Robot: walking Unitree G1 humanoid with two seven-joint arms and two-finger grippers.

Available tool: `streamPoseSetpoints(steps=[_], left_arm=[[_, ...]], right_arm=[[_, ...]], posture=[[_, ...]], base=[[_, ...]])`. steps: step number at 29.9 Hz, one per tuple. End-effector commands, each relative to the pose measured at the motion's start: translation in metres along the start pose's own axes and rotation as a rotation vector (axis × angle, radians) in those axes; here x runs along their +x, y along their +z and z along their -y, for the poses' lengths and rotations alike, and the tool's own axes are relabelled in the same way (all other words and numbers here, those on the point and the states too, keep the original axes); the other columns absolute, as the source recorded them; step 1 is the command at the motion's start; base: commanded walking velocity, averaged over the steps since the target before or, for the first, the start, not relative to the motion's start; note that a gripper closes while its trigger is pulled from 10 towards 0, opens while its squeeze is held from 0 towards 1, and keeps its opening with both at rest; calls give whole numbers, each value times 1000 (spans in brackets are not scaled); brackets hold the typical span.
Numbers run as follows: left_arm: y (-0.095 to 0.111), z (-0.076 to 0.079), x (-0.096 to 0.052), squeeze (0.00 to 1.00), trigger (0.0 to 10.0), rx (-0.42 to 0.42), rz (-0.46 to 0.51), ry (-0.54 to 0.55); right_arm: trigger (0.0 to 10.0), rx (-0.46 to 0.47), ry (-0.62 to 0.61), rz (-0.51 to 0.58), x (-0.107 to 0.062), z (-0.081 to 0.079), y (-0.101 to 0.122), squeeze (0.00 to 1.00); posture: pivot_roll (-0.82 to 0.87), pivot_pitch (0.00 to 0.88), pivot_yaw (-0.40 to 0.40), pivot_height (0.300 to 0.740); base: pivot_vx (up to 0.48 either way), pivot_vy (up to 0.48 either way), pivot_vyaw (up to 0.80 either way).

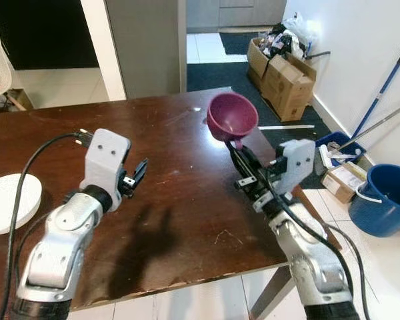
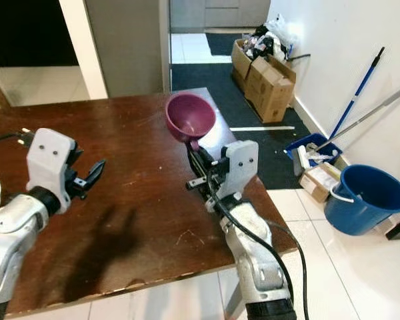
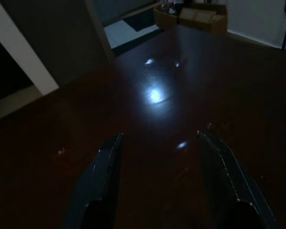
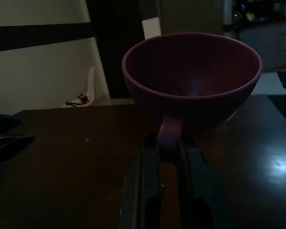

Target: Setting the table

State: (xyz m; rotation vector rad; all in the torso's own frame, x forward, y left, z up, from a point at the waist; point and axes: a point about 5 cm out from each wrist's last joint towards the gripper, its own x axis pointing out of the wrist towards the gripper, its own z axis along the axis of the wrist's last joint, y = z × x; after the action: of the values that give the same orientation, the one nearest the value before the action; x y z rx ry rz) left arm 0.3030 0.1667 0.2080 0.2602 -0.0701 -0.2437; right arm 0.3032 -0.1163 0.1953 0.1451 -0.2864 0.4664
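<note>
Deep maroon cup with a small loop handle [image 1: 232, 116], held upright in the air above the dark brown wooden tabletop [image 1: 180, 220], near its right edge at about two o'clock from the middle. Handle pinched between the two long black fingers of the right gripper [image 1: 239, 148], clamped on it from below; mouth of the cup open upward, inside bare as far as can be seen. Same grip seen close in the right wrist view, with the handle [image 4: 170, 133] wedged between both fingers [image 4: 150, 181] and the bowl of the cup [image 4: 193, 71] above them.

Left gripper [image 1: 139, 175] hovering over the tabletop at about nine o'clock from the cup, well apart from it, fingers spread and holding nothing; the gap plain in the left wrist view, between two dark fingers [image 3: 102, 186] with bare, glossy wood and a bright reflection beyond.

Round white plate [image 1: 7, 201] lying flat at the far left of the tabletop, at about eight o'clock from the left gripper.

Off the tabletop, at three o'clock: round blue plastic bucket [image 1: 387, 199] on the white tiled floor, with a small cardboard box [image 1: 345, 181] just beside it. Long blue-handled mop [image 1: 380, 90] leaning on the white wall at two o'clock. Open brown cardboard boxes stuffed with clutter [image 1: 280, 70] at one o'clock, on a dark floor mat.
</note>
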Motion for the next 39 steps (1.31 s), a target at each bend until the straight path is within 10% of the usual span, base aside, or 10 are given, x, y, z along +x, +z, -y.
streamPoseSetpoints(steps=[1,23,31,39], left_arm=[[-3,0,2,0,10000,10,-1,12],[-13,16,11,0,10000,-33,21,56],[-11,17,13,0,10000,-57,30,55],[-11,23,15,0,10000,-58,35,44]], right_arm=[[10000,4,-9,-2,-2,-1,2,0],[10000,-16,-55,-34,0,0,-2,0],[10000,109,-102,0,0,3,2,0],[10000,-87,-36,-84,0,-9,-9,0]], posture=[[-51,0,103,740],[-51,0,102,740],[-58,0,105,740],[-61,0,107,740]], base=[[0,0,0],[0,0,0],[0,0,0],[0,0,366]])
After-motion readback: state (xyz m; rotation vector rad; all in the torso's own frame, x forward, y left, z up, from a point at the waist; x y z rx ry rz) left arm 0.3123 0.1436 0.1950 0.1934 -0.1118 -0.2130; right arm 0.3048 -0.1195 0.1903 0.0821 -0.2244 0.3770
